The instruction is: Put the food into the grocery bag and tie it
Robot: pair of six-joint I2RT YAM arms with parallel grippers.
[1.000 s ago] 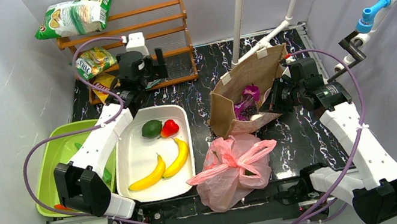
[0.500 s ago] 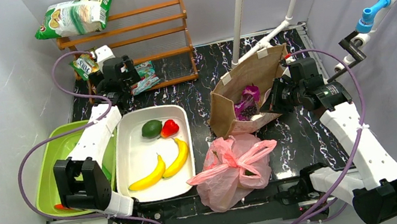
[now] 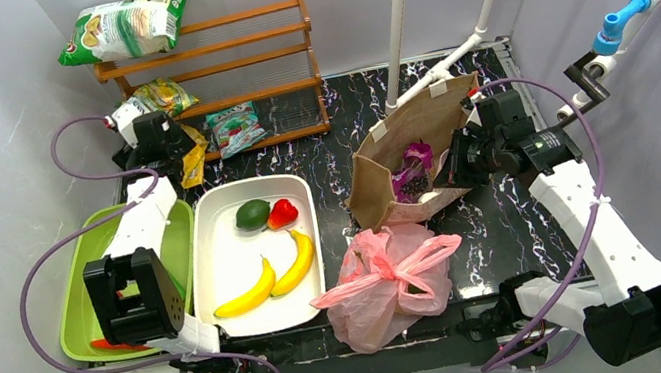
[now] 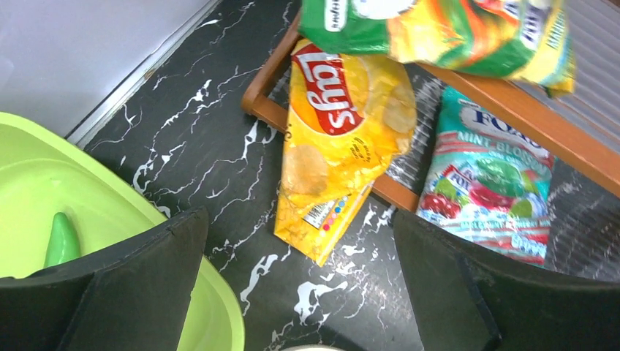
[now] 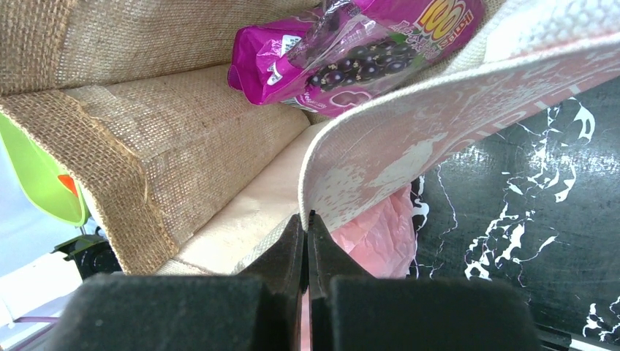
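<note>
The pink grocery bag (image 3: 388,278) lies crumpled at the front centre, handles tied on top; a bit of it shows in the right wrist view (image 5: 380,234). Two yellow bananas (image 3: 248,294) (image 3: 296,261) lie in the white tray (image 3: 218,266). No orange is in view. My left gripper (image 3: 172,157) (image 4: 300,292) is open and empty, well above the table by the shelf's left end. My right gripper (image 3: 459,170) (image 5: 307,219) is shut on the rim of the brown burlap bag (image 3: 401,149) (image 5: 146,131).
A green fruit (image 3: 252,213) and a red one (image 3: 282,213) share the tray. A green bin (image 3: 85,288) (image 4: 44,190) stands at the left. Snack bags sit on the wooden shelf (image 3: 251,38): a yellow Lay's bag (image 4: 343,131), a teal mint packet (image 4: 497,183). A purple packet (image 5: 351,51) is inside the burlap bag.
My left gripper has swung left along the shelf, from its middle to its left end, uncovering the teal packet. The right gripper stays shut on the burlap bag.
</note>
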